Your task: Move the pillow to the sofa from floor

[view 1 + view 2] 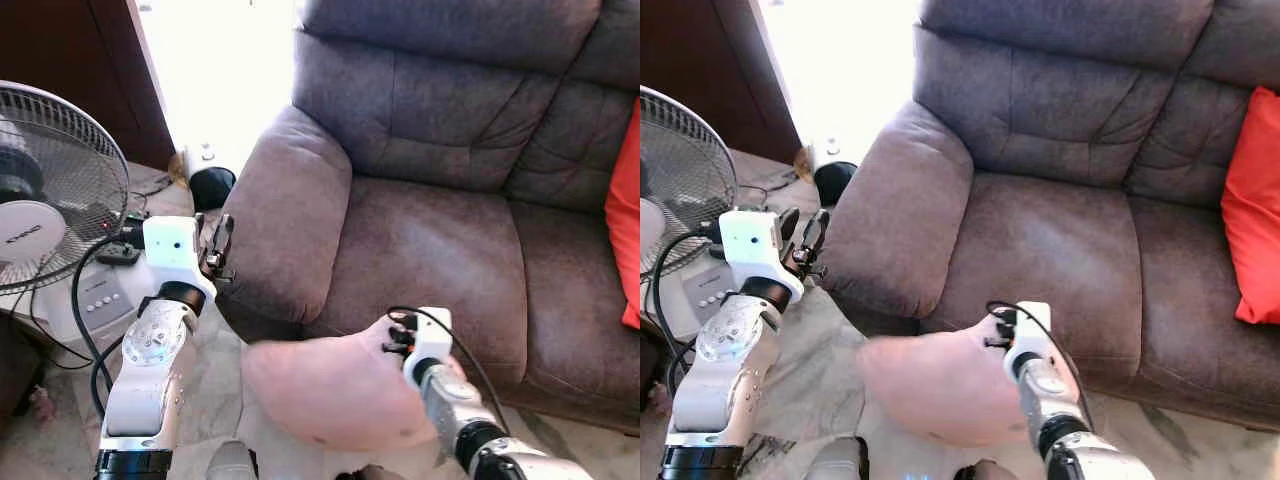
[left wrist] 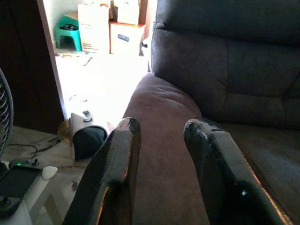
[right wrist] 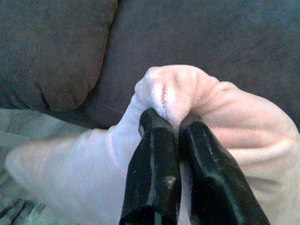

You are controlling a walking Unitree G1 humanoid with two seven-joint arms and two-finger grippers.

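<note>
My right gripper (image 3: 174,123) is pinching the pillow (image 1: 335,390) (blurred) just before the sofa (image 1: 430,250) front edge | left gripper (image 2: 161,140) is hovering parted beside the armrest (image 1: 290,215) | seat lying open.

We see a pale pink, soft pillow (image 1: 330,392) bunched at one corner where it is pinched, hanging off the floor just in front of the sofa's (image 1: 440,250) seat edge. The sofa is brown-grey plush, its seat cushion bare.
</note>
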